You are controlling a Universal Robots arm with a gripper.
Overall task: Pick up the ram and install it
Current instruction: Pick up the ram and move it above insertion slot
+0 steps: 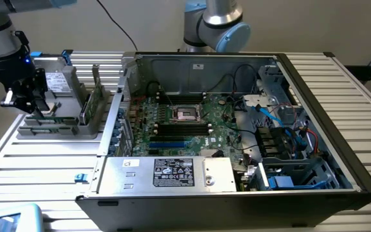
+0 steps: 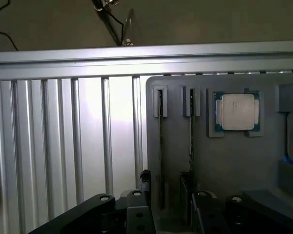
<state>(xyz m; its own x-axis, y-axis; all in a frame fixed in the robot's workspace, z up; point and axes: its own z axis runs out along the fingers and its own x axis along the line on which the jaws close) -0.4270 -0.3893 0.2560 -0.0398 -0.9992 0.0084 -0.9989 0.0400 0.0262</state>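
Grey plastic holder (image 1: 60, 128) is recorded on the slatted aluminium table (image 1: 37, 166), at the exterior view's left, just beside the open computer case (image 1: 340, 121). The gripper (image 1: 32, 108) is positioned low over the holder's end farthest from the case, well apart from the motherboard (image 1: 192, 130).

In the wrist view the ram (image 2: 159, 146) is seen edge-on, standing upright in a narrow slot of the holder. The gripper (image 2: 165, 184) is observed with its jaws released: one dark finger (image 2: 145, 178) is placed on one side of the ram and the other on the far side, with a gap on both sides. No grasp is made, and contact between the fingers and the ram cannot be confirmed.

A second board (image 2: 190, 146) is noted edge-on in the neighbouring slot, just beside the ram; its kind cannot be told. A square silver processor chip (image 2: 237, 112) is seated flat in a recess of the holder, beyond the second slot.

In the exterior view a tall green expansion card (image 1: 92, 99) is held upright in the holder on the side nearest the case. On the motherboard, dark memory slots (image 1: 183, 128) are seen beside the processor socket (image 1: 187, 113).
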